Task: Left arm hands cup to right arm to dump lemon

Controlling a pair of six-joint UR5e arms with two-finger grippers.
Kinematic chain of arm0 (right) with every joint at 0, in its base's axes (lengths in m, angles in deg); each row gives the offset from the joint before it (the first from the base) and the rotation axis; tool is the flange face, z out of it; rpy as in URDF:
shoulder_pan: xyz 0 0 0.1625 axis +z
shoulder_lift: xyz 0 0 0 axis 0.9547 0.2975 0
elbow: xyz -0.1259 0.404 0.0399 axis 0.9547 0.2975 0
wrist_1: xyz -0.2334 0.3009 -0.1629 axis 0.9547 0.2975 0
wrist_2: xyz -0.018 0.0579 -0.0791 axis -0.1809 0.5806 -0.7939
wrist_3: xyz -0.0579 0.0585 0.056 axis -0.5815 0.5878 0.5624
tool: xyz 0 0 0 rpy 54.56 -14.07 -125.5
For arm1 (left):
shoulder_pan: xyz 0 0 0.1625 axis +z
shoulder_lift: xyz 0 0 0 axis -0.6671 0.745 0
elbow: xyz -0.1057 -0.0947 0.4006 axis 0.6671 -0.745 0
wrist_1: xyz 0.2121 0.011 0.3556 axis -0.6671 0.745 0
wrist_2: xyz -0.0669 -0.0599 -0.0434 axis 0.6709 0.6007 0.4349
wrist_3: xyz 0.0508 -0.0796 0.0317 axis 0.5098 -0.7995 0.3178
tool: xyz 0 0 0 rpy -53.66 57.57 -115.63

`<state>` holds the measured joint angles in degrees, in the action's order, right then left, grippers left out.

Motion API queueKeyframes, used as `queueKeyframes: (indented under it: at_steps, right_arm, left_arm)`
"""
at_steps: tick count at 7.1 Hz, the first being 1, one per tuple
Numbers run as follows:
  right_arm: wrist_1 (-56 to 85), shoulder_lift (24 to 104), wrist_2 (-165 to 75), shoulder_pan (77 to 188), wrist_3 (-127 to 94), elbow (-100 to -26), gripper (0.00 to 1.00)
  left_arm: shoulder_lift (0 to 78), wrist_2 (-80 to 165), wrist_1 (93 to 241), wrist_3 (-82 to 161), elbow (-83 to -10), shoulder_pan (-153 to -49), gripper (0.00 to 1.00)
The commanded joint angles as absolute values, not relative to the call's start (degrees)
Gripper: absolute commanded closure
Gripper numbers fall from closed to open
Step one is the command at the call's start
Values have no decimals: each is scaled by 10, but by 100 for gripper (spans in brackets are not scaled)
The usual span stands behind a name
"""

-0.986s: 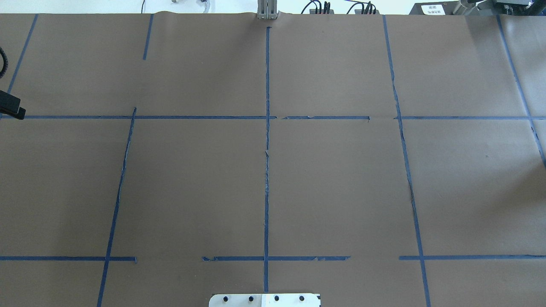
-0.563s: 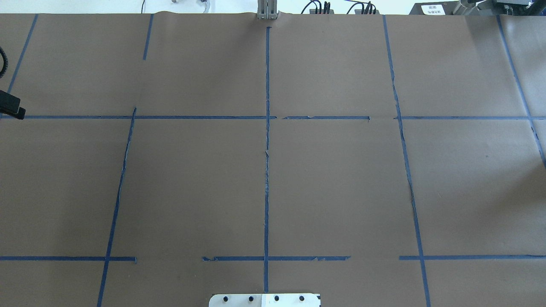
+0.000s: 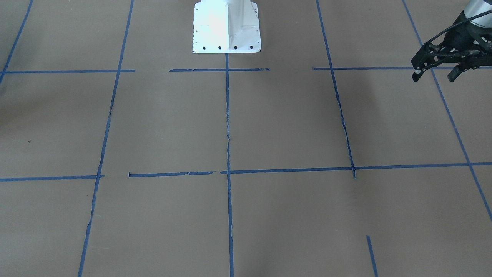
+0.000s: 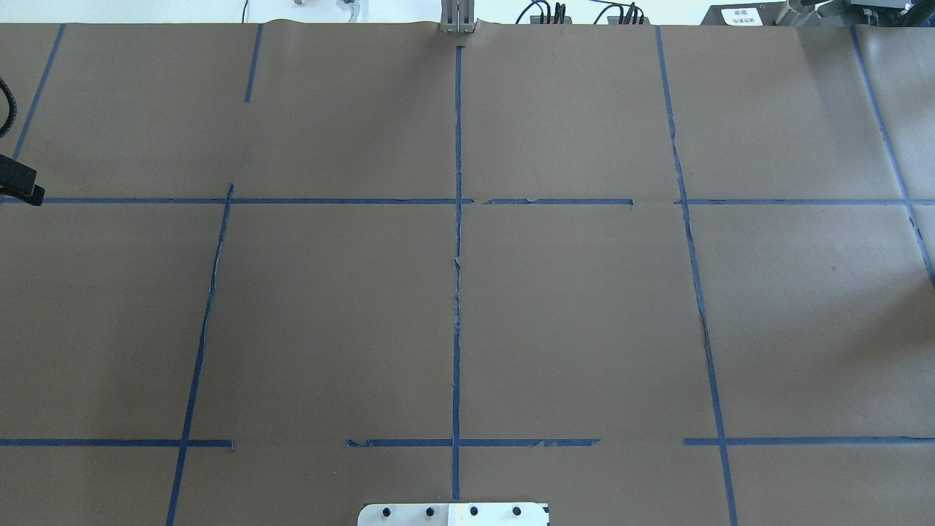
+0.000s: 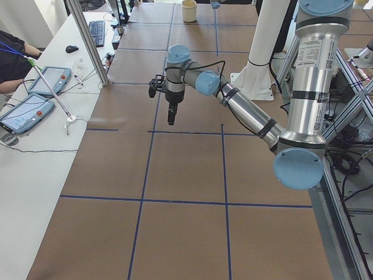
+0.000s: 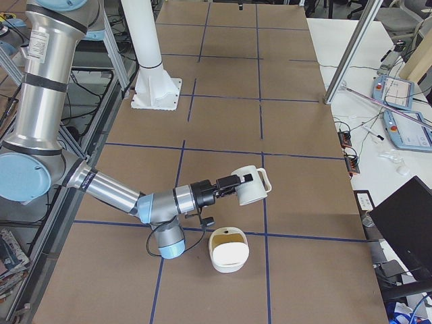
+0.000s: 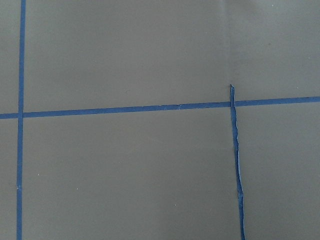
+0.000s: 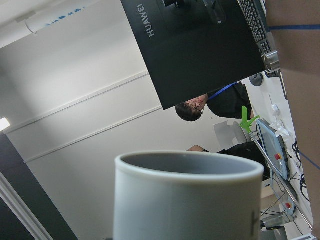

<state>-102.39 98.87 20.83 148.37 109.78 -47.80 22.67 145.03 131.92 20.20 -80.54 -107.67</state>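
Observation:
My left gripper (image 3: 434, 75) hangs open and empty above the brown table, far over on my left; a dark part of it shows at the overhead view's left edge. In the exterior right view my right gripper (image 6: 229, 183) holds the white cup (image 6: 250, 187) tilted in the air, just above a white bowl (image 6: 229, 256). The right wrist view shows the cup (image 8: 187, 200) up close, with the room tilted behind it. A dull yellow patch lies in the bowl; I cannot tell whether it is the lemon. The bottom of the cup's inside is hidden.
Blue tape lines (image 4: 457, 256) divide the brown table into squares. The white robot pedestal (image 3: 226, 27) stands at the table's near middle. A side bench holds tablets (image 5: 35, 93) and a keyboard. A black laptop (image 6: 405, 223) and a metal post (image 6: 351, 50) stand at the right end.

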Motion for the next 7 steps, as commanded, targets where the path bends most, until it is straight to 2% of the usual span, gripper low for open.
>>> queueKeyframes:
  at_steps: [1,4,7]
  right_arm:
    - [-883,991,237,1499,979,-587,97]
    - [-752,961,280,1471,694,-651,97]
    - [-633,893,282,1359,350,-648,95]
  left_arm:
    - [227,1451,1319,200,-803,-1077,0]
    - [230,1450,1319,205,-798,-1075,0]
    - [255,1449,1320,206,-777,-1064,0]
